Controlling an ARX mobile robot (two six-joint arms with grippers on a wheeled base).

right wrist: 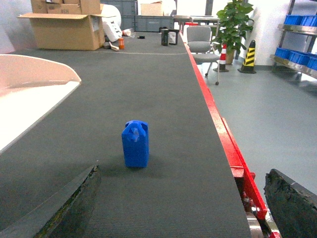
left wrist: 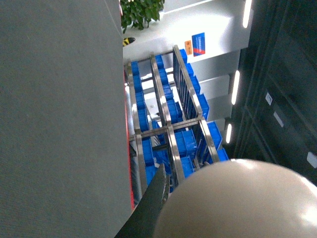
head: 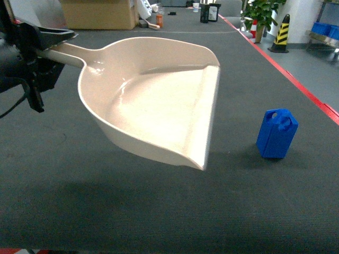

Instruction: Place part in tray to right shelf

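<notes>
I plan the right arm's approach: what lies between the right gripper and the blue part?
Only bare dark mat lies between the open right gripper and the blue part, in the right wrist view.

At the head view's upper left, the left gripper (head: 45, 53) clamps the tray's handle (head: 66, 53). The right gripper (right wrist: 181, 206) has spread jaws at its view's bottom.

Grey floor (right wrist: 277, 114), cardboard box (right wrist: 62, 27), office chair (right wrist: 200, 42), potted plant (right wrist: 235, 22), striped cone (right wrist: 249, 57).

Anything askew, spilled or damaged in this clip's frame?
Nothing spilled or broken. The tray is held tilted above the table by the left gripper, empty, while the part stands upright on the table beside its open edge.
</notes>
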